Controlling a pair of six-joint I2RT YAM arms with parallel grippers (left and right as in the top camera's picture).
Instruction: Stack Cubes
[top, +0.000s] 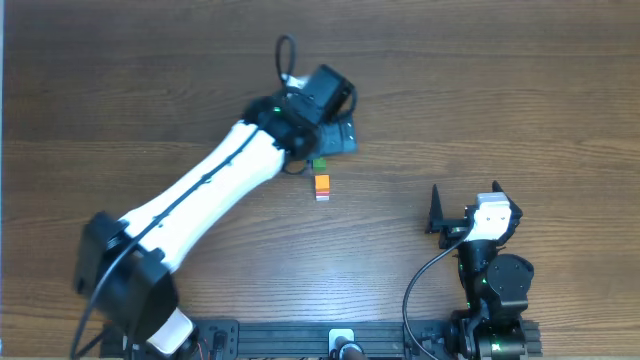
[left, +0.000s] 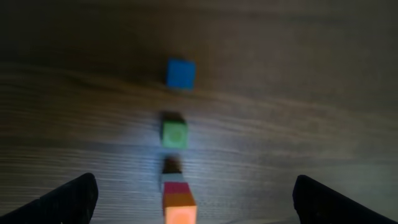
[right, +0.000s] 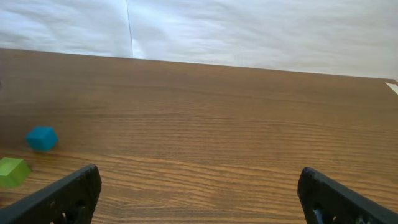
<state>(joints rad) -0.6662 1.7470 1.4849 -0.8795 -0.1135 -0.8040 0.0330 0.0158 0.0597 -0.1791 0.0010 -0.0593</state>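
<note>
ROBOT ARMS AT WORK: Two arms stand at a brown wood-grain surface (top: 520, 90), with coloured cubes laid out in a line near its centre. The white-cased left arm (top: 215, 185) stretches from the lower left of the top view toward the middle of the surface. Its left claw (left: 194, 186) hangs above the row of cubes, both dark fingers (left: 71, 199) spread wide and nothing gripped between them.

Below the claw, in the left wrist view, stands a short stack of cubes (left: 177, 196). A bright orange cube (left: 180, 214) is on top and a red cube (left: 175, 187) shows under it (a paler layer lower down is too blurred to name). Just past the stack and apart from it, a small green cube (left: 174, 134) sits alone on the surface. Farther along the same line a small blue cube (left: 180, 73) also sits alone, clear of the green one. In the top view the green cube and the orange-topped stack lie just below the left arm's wrist.

The dark right arm (top: 490, 270) stands folded at the lower right, well apart from the cubes. Its right claw (right: 199, 180) is likewise wide open and holds nothing. It faces across the surface, where the blue and green cubes show off to one side before a white backdrop (right: 249, 31).
</note>
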